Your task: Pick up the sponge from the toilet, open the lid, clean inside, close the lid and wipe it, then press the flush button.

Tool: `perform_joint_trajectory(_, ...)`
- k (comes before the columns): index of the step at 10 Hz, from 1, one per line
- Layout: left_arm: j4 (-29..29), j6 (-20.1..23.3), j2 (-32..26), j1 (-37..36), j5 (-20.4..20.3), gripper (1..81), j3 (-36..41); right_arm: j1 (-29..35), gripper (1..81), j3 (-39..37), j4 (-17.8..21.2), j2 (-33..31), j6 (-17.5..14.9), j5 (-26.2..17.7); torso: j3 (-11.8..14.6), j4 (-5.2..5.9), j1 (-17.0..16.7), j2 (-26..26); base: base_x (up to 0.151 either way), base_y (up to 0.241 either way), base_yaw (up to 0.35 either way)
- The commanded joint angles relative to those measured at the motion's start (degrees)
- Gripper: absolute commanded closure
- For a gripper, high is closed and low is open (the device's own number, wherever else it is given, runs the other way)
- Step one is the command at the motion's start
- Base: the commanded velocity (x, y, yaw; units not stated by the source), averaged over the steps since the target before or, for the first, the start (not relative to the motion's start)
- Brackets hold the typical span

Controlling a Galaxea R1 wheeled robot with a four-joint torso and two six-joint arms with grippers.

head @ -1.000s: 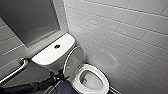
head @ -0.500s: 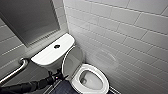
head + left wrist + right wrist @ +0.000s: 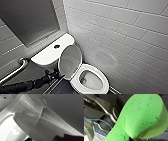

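In the head view, the toilet (image 3: pixel 102 75) stands in a corner of the tiled wall (image 3: pixel 120 37). Its lid (image 3: pixel 70 61) is raised and stands close to upright, with the greyish face towards the camera and the oval bowl open beside it. The flush button (image 3: pixel 57 46) sits in the middle of the white tank top (image 3: pixel 46 55), just behind the lid. A metal grab bar (image 3: pixel 17 70) runs along the wall beside the tank. The dark left arm comes in low, and the left hand (image 3: pixel 54 75) is at the lid's lower edge. Whether it touches the lid, or is open or closed, cannot be told from here.

The left wrist view is very close to the toilet. It shows glossy white and grey curved surfaces with the tiled wall showing between them, and part of the pale bowl. It does not settle the left hand's state either.

In the right wrist view, the sponge (image 3: pixel 140 116) is bright green and pitted, and looms large against dark robot parts and a thin blue cable (image 3: pixel 102 120). It is bent and creased where the right hand (image 3: pixel 132 139) is closed on it, so the sponge is clear of the toilet.
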Motion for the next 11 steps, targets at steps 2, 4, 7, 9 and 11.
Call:
perform_joint_trajectory(2,21.7,12.9,-7.6,-6.8,-13.7,1.0,-4.5,-2.8,81.1,0.6,-1.6,-0.8,-0.3,-3.0,0.0,0.0,0.0,0.0,0.0,0.0,0.0)
perform_joint_trajectory(4,24.1,12.8,-10.7,-5.3,-13.7,1.0,-3.2,-2.6,81.1,0.6,-1.9,-0.7,-0.3,-3.0,0.0,-0.02,0.0,0.0,0.0,0.0,0.0)
perform_joint_trajectory(7,31.0,12.2,-13.7,2.3,-13.7,1.0,0.1,-2.4,81.1,0.6,-1.9,-0.7,-0.3,-3.0,0.0,-0.09,0.0,0.0,0.0,0.0,0.0)
perform_joint_trajectory(9,38.2,10.6,-12.4,9.3,-13.8,1.0,2.6,-2.0,81.1,0.7,-2.0,-0.6,-0.3,-3.0,0.0,-0.09,0.0,0.0,0.0,0.0,0.0)
perform_joint_trajectory(11,43.1,10.5,-9.1,15.8,-13.3,1.0,1.8,-1.9,81.1,0.6,-2.1,-0.5,-0.3,-3.0,0.0,-0.06,0.0,0.0,0.0,0.0,0.0)
